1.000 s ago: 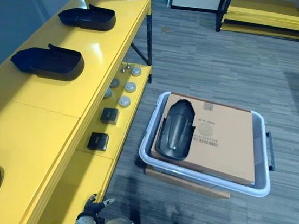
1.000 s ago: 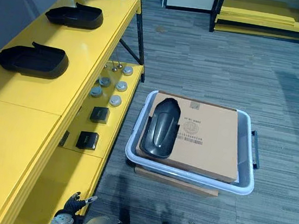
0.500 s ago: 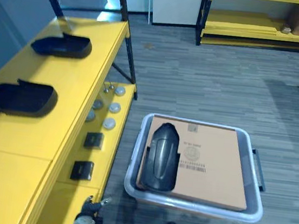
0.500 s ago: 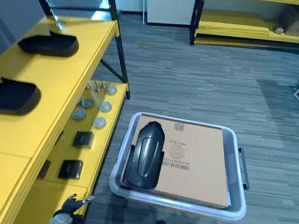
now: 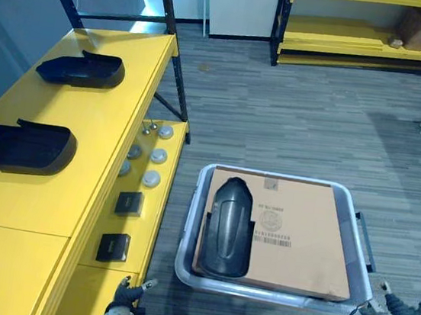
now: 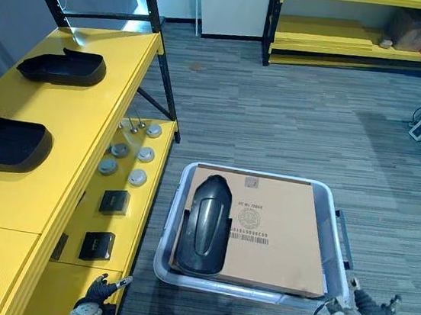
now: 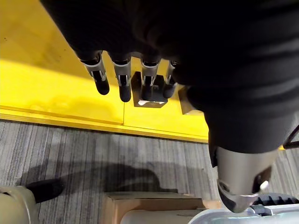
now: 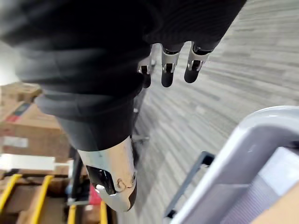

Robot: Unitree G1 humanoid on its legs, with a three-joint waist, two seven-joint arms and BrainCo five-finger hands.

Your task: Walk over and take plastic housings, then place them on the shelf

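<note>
A black plastic housing lies on a brown cardboard box inside a grey bin on the floor. Two more black housings rest on the yellow shelf top to my left. My left hand hangs low beside the shelf, fingers straight and holding nothing. At the bin's near right corner my right hand hangs with fingers relaxed and empty.
The shelf's lower level carries two small black boxes and several round grey caps. Another yellow rack stands across the grey floor, with a cardboard box on it.
The camera has shifted, so the bin and shelf sit slightly differently in the picture. My right hand has come up into view at the bin's near right corner.
</note>
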